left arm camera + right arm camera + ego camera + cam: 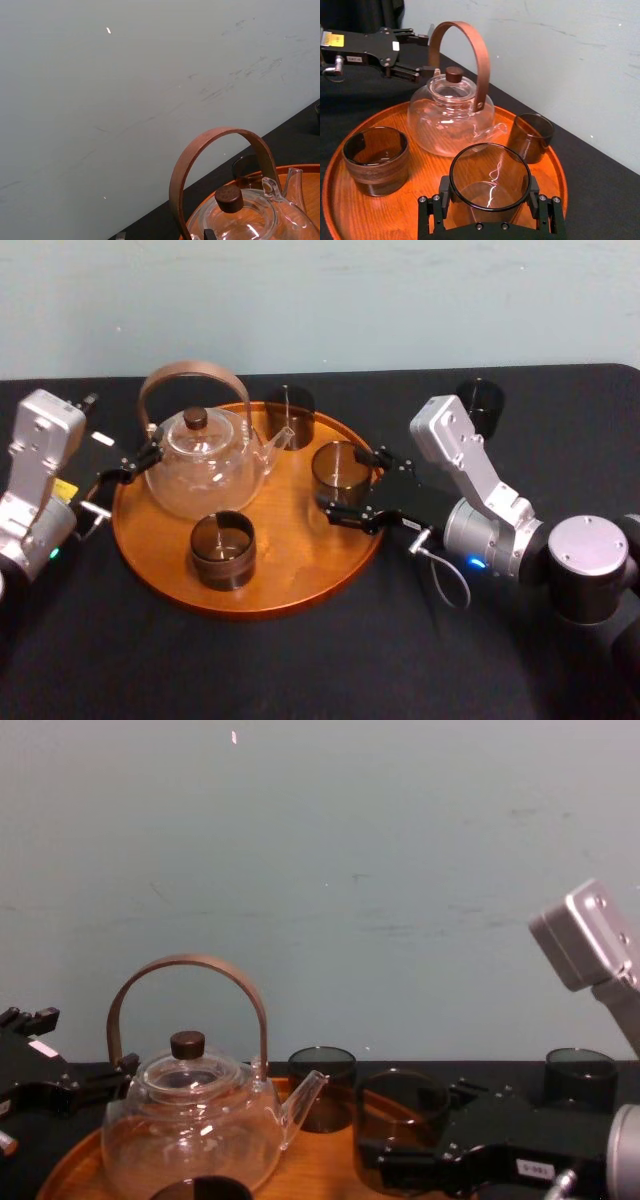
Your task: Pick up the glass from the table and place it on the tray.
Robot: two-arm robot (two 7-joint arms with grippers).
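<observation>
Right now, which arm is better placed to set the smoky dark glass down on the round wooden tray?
Right. The right gripper clasps the smoky dark glass over the round orange-brown wooden tray; the left gripper sits at its left edge, beside the clear glass teapot.

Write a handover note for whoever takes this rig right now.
Right gripper: shut on the glass, inside the tray on its right side; cannot tell if the glass is resting yet.
Left gripper: open, idle beside the teapot.
Done: glass is off the table; two more glasses stand on the tray.
Left: confirm touchdown, release, back out. Another glass stands on the table behind the right arm.
</observation>
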